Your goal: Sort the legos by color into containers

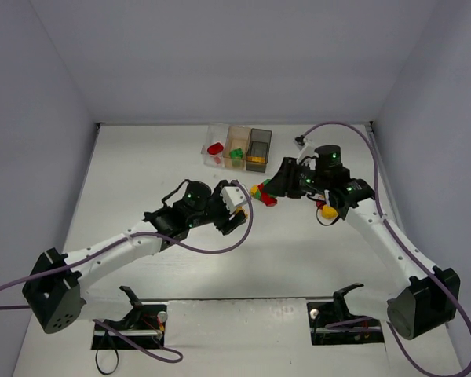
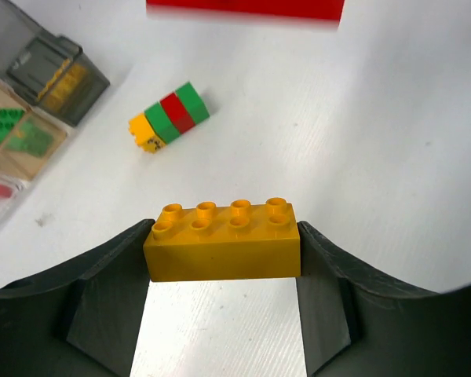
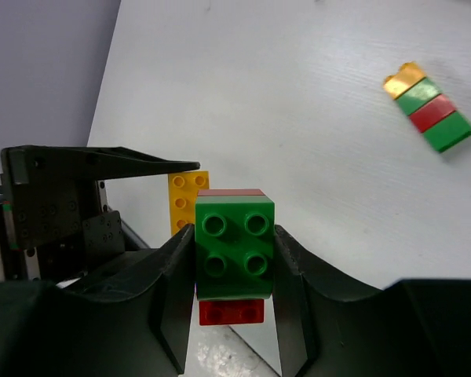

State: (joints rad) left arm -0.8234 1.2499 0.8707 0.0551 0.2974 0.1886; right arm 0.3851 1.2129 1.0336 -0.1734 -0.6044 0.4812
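Mid-table, left gripper (image 2: 222,245) pinches a yellow brick (image 2: 220,265), right gripper (image 3: 235,263) a green-red stack (image 3: 234,236); best to centre yellow over the far dark grey box (image 1: 261,137), release low.

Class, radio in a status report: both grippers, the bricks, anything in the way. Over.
Left gripper shut on yellow brick. Right gripper shut on green-red stack. Mixed stack loose on table near boxes.
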